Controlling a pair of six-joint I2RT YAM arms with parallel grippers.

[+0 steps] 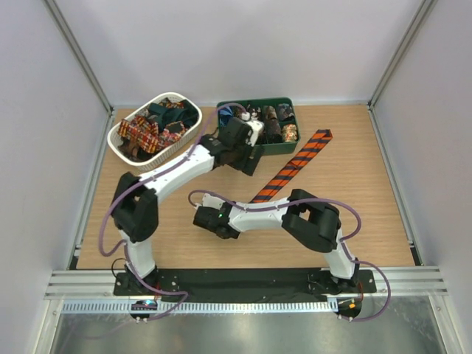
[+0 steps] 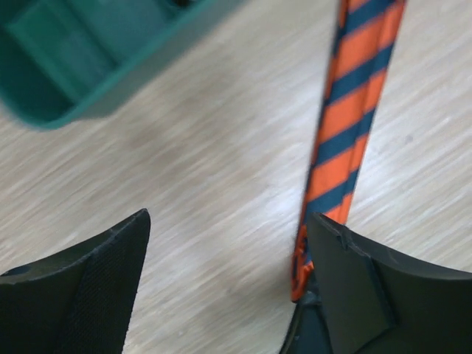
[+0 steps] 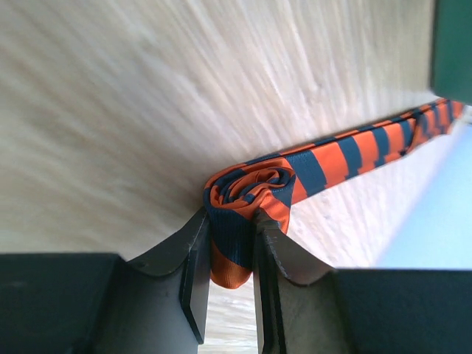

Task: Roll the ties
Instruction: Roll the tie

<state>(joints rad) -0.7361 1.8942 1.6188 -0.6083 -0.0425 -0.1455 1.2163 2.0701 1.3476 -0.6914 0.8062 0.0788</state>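
An orange-and-black striped tie (image 1: 295, 166) lies slanted across the wooden table, its wide end at the far right. My right gripper (image 3: 232, 221) is shut on its rolled end (image 3: 247, 188), and the rest of the strip runs off toward the green tray (image 3: 451, 44). In the top view that roll and the right jaws are hidden under the right arm. My left gripper (image 2: 228, 221) hovers open over the table just in front of the tray (image 2: 88, 88). The tie (image 2: 346, 110) passes along its right finger (image 2: 346, 280), with nothing between the fingers. From above, the left gripper (image 1: 247, 162) sits beside the strip.
A white oval basket (image 1: 118, 136) at the back left holds several loose ties (image 1: 151, 129). The green tray (image 1: 280, 147) at the back centre holds rolled ties (image 1: 276, 122). Grey walls close in the table on three sides.
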